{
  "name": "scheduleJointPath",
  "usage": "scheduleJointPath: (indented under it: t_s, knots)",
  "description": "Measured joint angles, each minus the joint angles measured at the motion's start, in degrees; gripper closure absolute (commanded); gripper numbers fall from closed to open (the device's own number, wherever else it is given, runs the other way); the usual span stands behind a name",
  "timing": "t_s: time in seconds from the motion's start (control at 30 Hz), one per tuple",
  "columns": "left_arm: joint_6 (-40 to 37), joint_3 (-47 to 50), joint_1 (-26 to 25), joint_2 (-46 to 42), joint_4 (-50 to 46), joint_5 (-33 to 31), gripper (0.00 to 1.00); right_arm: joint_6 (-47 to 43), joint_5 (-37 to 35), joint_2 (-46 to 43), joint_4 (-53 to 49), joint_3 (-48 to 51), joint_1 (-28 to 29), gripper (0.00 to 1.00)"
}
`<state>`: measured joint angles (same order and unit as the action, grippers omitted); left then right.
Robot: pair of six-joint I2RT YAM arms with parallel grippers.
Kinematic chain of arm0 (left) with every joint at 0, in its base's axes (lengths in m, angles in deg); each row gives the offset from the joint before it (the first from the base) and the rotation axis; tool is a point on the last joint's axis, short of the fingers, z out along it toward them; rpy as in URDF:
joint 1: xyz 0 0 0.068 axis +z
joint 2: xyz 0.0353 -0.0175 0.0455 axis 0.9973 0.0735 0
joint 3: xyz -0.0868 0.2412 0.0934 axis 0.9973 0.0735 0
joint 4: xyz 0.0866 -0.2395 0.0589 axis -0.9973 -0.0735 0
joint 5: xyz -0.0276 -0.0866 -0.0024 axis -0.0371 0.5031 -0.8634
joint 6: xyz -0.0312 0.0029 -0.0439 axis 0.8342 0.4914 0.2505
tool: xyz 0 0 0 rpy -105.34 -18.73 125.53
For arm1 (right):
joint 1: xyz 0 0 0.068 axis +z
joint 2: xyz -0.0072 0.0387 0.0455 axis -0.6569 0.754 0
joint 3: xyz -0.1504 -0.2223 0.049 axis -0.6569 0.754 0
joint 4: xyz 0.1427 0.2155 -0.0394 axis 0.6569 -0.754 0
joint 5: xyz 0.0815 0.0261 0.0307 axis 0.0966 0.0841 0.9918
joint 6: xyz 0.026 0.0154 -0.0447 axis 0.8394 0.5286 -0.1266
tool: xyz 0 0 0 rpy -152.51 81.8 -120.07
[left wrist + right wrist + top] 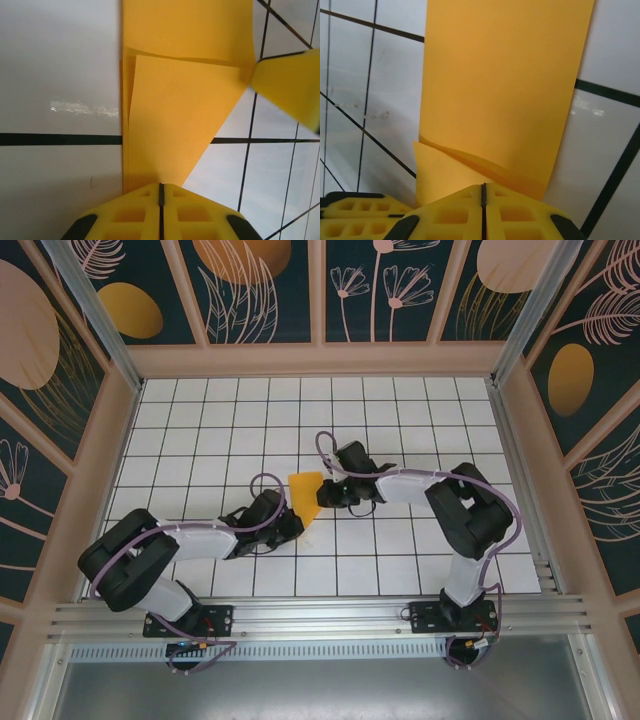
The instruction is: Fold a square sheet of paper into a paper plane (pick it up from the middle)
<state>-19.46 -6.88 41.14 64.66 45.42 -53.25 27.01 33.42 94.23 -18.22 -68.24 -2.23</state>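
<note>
The square sheet of paper (305, 492) lies partly folded at the middle of the tiled floor, orange-yellow, with a slanted flap over a longer strip. In the left wrist view the paper (175, 115) spreads flat ahead of my left gripper (160, 186), whose yellow jaws are shut, tips resting on the flap's narrow end. My right gripper (483, 186) is also shut, tips on a folded corner of the paper (500, 90). From above, the left gripper (292, 518) meets the sheet's lower left and the right gripper (326, 490) its right edge. No finished paper plane shape is in view.
The white grid-tiled floor (400, 420) is walled by wooden-framed panels (320, 360) on three sides, with an aluminium rail (320, 615) at the near edge. One of the right gripper's fingers (290, 85) touches the sheet's right edge. The left gripper's fingers (360, 215) sit close beside the right gripper.
</note>
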Motion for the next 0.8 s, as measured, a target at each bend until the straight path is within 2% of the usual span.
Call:
scheduleJointPath:
  t_s: [0.3, 0.6, 0.8]
  knots:
    - [-0.02, -0.02, 0.02, -1.57, 1.6, 0.11, 0.86, 0.35, 0.46, 2.82, 0.72, -0.72, 0.85, 0.9]
    - [-0.22, -2.25, 0.02, 3.39, 1.73, 0.46, 0.87, 1.51, 0.26, 2.93, 1.01, -0.72, 0.94, 0.9]
    - [0.35, -1.05, 0.04, 3.15, 1.57, 0.44, 0.88, 1.7, -0.09, 3.04, 1.01, -0.81, 1.05, 0.9]
